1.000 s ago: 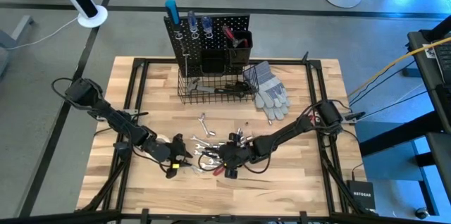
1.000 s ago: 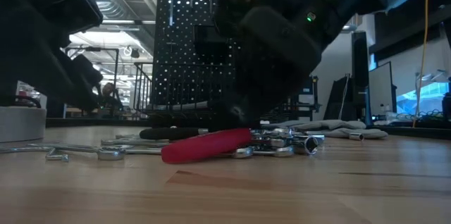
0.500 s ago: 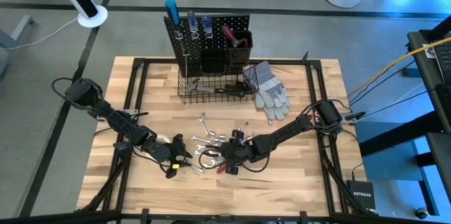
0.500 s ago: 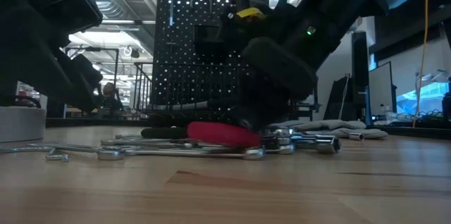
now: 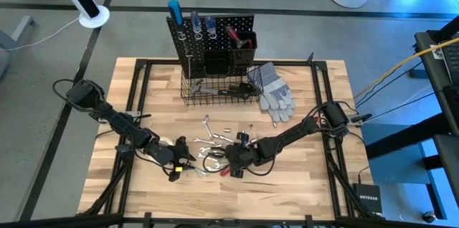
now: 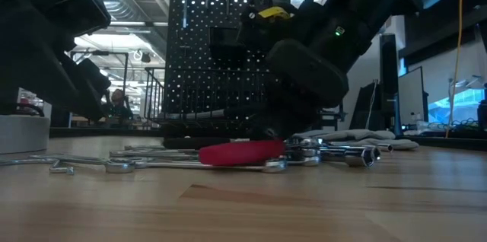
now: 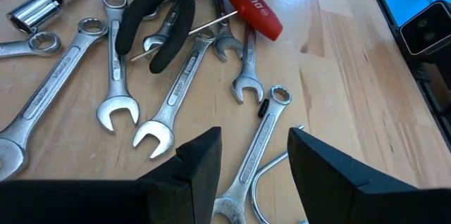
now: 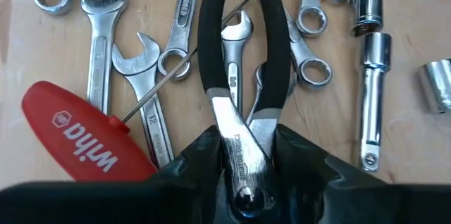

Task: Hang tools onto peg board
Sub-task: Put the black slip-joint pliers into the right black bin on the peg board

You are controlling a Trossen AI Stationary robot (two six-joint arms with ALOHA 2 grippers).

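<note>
Right gripper (image 8: 243, 155) jaws now closing on black-handled pliers (image 8: 241, 76) amid bench wrenches, pick looks underway; left gripper (image 7: 250, 155) jaws apart, idle beside pile.

The high camera looks down at a slant on my table (image 5: 315, 185), far enough off to take in floor at the far edge and both sides. My landmark is the peg board (image 5: 211, 38), upright at the far edge. The low camera sits at table-top height on the near side, facing level toward the peg board (image 6: 213, 52) and the room behind it. Each wrist camera rides close above the wood, looking down past my own fingers (image 7: 197, 164) at the pile of wrenches (image 7: 116, 104) lying before the board. The red-handled screwdriver (image 8: 88, 143) in that pile shows in all four views (image 7: 250, 14) (image 6: 243, 152) (image 5: 224, 173).
</note>
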